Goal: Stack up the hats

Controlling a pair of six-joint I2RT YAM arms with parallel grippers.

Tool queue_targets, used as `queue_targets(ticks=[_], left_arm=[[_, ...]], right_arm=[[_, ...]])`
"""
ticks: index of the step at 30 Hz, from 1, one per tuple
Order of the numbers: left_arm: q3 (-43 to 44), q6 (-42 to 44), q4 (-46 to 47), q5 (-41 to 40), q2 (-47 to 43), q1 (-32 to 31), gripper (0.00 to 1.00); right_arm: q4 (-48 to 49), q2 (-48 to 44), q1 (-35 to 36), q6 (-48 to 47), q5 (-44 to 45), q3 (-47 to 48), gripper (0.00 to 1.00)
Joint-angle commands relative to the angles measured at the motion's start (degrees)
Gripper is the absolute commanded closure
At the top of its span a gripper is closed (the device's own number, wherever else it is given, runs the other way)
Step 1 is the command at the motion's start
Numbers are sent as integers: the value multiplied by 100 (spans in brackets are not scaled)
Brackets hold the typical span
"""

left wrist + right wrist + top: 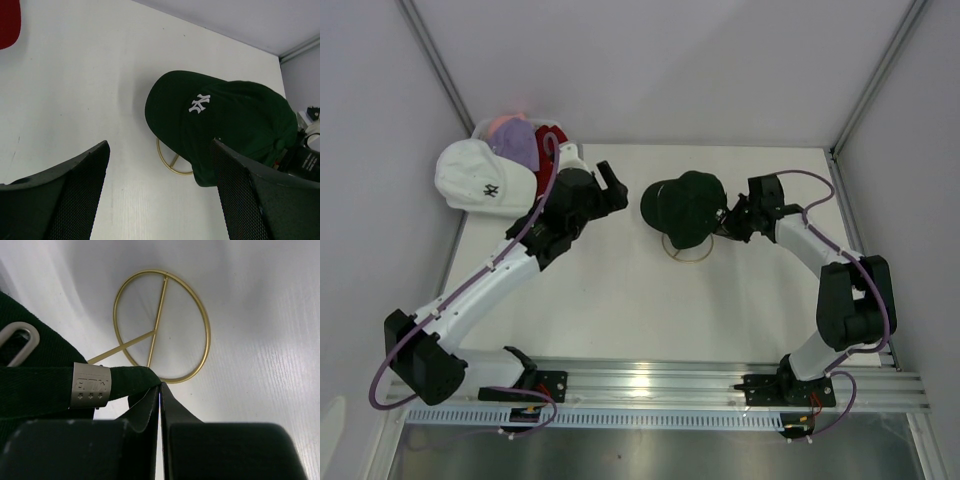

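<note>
The dark green cap (685, 205) is perched on the gold wire stand (162, 325) near the centre of the desk (620, 300). Its back strap (50, 385) is pinched by the right pincer (160, 386), pressed together at the cap's 4 o'clock. The left pincer (160, 145) is held spread and empty at the cap's 9 o'clock. At the desk's 10 o'clock corner a white cap (475, 178), lavender cap (515, 145), red cap (563, 135) and pink cap (505, 122) are piled — partly crossed by the left arm (500, 270).

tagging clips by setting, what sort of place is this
Likely a robot lab cell: white walls enclose a white table, with the left arm and right arm bolted to a metal rail.
</note>
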Motion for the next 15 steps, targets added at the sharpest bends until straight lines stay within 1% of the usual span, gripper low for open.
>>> queue_targets(ticks=[1,3,5,8,10,12,14,15], left_arm=[[401,696,99,-2,99,-164,16],[410,889,117,69,99,-173,15],[410,1170,309,323,47,-182,15],[463,1417,651,753,37,-208,15],[691,1767,793,982,133,-322,16],[1015,2067,916,1246,265,-454,19],[1174,2436,873,1308,520,-674,21],[1392,2577,812,1300,634,-796,23]], right_arm=[[-46,-49,-165,-38,-551,84,98],[-283,-154,-235,-152,-544,243,96],[-337,-224,-323,-187,-648,278,96],[-337,-269,-517,-170,-816,287,98],[-355,-260,-517,-187,-833,331,100],[-311,-260,-526,-144,-930,331,100],[-250,-234,-535,-56,-1017,314,100],[-154,-207,-535,58,-1175,305,100]])
